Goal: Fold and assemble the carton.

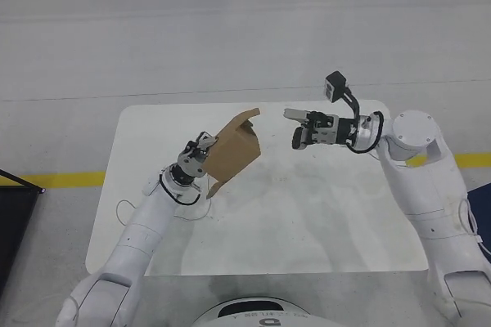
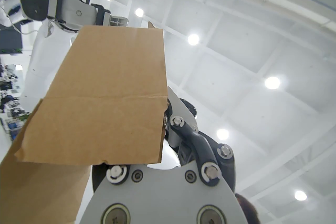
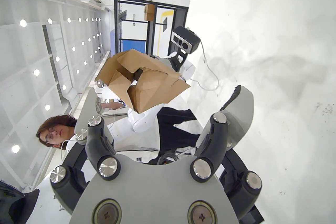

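The brown carton point(image 1: 235, 150) is held up above the left half of the white table point(image 1: 327, 221), partly folded, with a loose flap hanging at its lower edge. My left gripper point(image 1: 201, 148) is shut on the carton's left side; in the left wrist view a flat carton panel point(image 2: 110, 93) covers one finger and the other finger point(image 2: 181, 109) presses its edge. My right gripper point(image 1: 299, 131) hovers open a short way to the right of the carton, pointing at it. From the right wrist, the carton's open, creased end point(image 3: 141, 78) faces the spread fingers point(image 3: 241, 101).
The table point(image 3: 262, 51) has bare, smudged surface under and in front of both arms. A thin white cable point(image 1: 124, 211) lies near the left arm by the table's left edge. A black frame point(image 1: 4, 208) stands on the floor at the far left.
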{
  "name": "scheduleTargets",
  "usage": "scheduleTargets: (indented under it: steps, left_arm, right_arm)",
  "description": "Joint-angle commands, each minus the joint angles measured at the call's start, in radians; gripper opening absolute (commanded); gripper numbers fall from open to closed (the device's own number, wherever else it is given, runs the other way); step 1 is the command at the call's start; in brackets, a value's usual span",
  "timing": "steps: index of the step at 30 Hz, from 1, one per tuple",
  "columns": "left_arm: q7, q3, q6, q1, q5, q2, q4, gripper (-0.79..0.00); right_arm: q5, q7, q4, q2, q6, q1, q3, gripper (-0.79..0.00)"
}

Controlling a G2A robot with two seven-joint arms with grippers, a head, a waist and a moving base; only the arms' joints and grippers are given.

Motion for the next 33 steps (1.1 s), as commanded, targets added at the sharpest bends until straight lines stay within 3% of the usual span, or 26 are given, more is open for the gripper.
scheduleTargets:
  steps: [1, 5, 12, 21, 33]
  left_arm:
    - [0.000, 0.013, 0.067, -0.007, 0.001, 0.003, 0.012, -0.785]
    - [0.000, 0.043, 0.204, -0.022, -0.003, 0.011, 0.021, -0.785]
    - [0.013, 0.212, 0.217, -0.055, -0.107, 0.037, 0.038, -0.785]
    - [0.007, 0.372, 0.211, -0.099, -0.274, 0.091, 0.035, -0.785]
    - [0.020, 0.530, 0.224, -0.141, -0.488, 0.150, -0.010, -0.785]
  right_arm:
    - [-0.073, 0.004, -0.019, 0.004, 0.015, 0.002, -0.014, 0.000]
    - [-0.170, -0.010, -0.042, 0.009, 0.001, 0.030, -0.032, 0.000]
    - [-0.193, -0.075, -0.032, 0.003, -0.044, 0.094, -0.054, 0.000]
    - [-0.224, 0.079, 0.042, -0.010, -0.066, 0.192, -0.171, 0.000]
    - [-0.206, 0.170, 0.031, -0.001, -0.120, 0.176, -0.184, 0.000]
